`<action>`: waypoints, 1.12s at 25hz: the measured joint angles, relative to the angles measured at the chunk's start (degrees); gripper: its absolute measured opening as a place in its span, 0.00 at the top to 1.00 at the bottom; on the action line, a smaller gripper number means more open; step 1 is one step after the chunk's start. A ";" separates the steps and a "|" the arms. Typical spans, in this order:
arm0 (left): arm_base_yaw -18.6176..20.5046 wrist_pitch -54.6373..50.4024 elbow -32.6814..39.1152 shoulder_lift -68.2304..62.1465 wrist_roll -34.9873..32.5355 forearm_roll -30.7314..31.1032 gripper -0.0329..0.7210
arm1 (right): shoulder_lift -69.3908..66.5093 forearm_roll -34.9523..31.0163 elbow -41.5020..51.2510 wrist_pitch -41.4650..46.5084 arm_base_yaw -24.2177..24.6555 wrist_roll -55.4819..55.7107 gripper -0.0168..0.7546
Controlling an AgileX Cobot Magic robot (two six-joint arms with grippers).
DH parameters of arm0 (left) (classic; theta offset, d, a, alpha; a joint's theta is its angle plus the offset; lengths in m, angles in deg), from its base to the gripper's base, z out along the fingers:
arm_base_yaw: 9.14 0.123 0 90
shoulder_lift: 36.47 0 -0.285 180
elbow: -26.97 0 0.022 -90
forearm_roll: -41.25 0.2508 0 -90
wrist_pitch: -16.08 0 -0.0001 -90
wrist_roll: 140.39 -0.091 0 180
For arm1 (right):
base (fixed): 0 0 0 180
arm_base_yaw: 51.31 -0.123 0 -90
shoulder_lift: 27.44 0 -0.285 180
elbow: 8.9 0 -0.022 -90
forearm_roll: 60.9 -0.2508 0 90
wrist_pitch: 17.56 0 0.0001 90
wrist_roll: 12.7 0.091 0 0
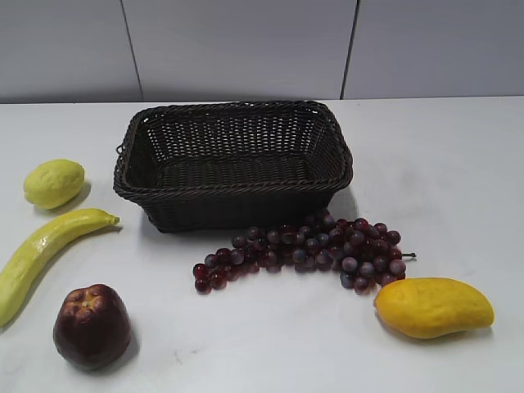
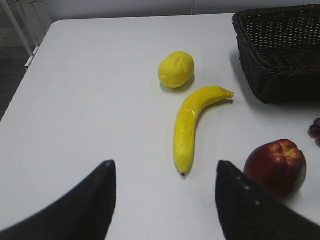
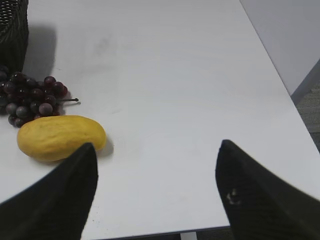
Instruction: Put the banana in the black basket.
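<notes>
The banana lies on the white table at the far left, curved, also in the left wrist view. The black basket stands empty at the back middle; its corner shows in the left wrist view. My left gripper is open and empty, high above the table, well clear of the banana. My right gripper is open and empty above the table's front right, next to the mango. Neither gripper shows in the exterior view.
A lemon lies behind the banana. A dark red apple sits at the front left. A bunch of dark grapes lies in front of the basket. A mango lies at the front right. The table's front edge is close under the right gripper.
</notes>
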 joint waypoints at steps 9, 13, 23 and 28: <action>0.00 0.00 0.00 0.00 0.00 0.00 0.15 | 0.00 0.00 0.00 0.00 0.00 0.00 0.22; 0.00 0.00 0.00 0.00 0.00 0.00 0.15 | 0.00 0.00 0.00 0.00 0.00 0.00 0.22; 0.00 0.17 0.00 -0.18 0.00 0.00 0.16 | 0.00 0.00 0.00 0.00 0.00 0.00 0.22; 0.00 1.81 -1.55 -6.91 0.00 -0.17 0.16 | 0.00 0.00 0.00 0.00 0.00 0.00 0.22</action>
